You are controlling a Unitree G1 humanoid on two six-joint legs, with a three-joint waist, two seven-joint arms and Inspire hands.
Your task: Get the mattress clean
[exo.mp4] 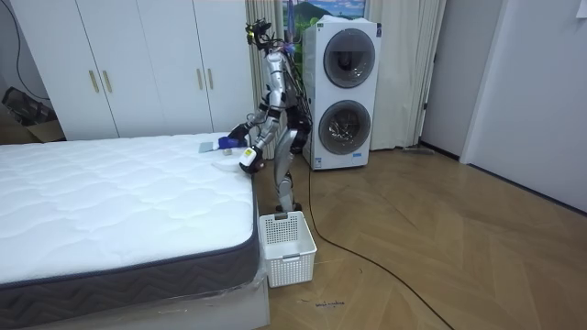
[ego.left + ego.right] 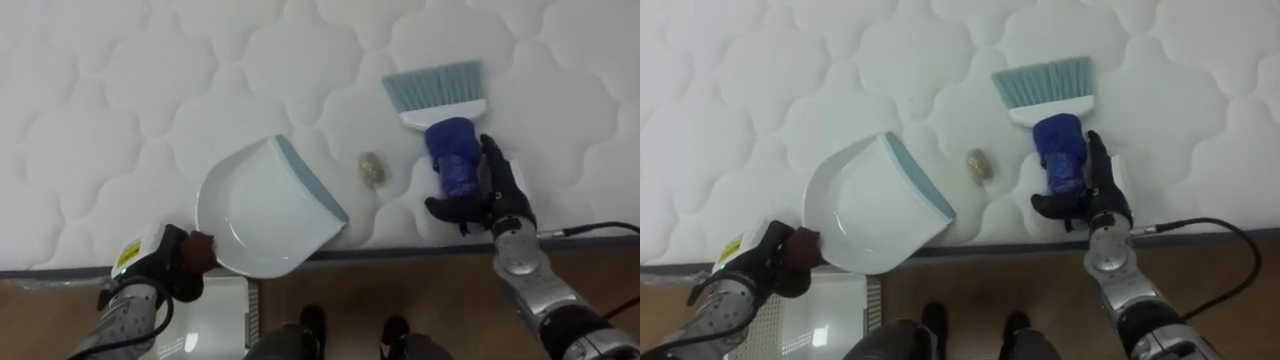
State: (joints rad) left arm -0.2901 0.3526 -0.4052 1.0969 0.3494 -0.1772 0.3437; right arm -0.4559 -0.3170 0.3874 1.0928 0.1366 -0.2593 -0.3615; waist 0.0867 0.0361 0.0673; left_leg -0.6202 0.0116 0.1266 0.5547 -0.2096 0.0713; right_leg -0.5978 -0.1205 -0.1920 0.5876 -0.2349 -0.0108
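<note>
Left hand (image 2: pixel 165 262) fingers curled round dustpan (image 2: pixel 265 210) handle at bed (image 2: pixel 120 90) edge. Right hand (image 2: pixel 495 195) open at brush (image 2: pixel 440 110) handle. Crumb (image 2: pixel 371 168) lies on bed between them. Likely light, loose, may roll: sweep, don't pinch.

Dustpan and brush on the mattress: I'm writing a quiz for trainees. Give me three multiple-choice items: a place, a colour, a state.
1. Where does the scrap lie, relative to the dustpan and the brush?
A. inside the dustpan
B. on the mattress between them
C. on top of the brush

2. What colour is the brush's handle?
A. blue
B. red
C. yellow

3. What is the right robot hand doing?
A. hanging open
B. gripping the brush
C. gripping the dustpan

Answers: B, bare mattress shows around the scrap; A, the handle is dark blue; A, its fingers are open at that handle.
</note>
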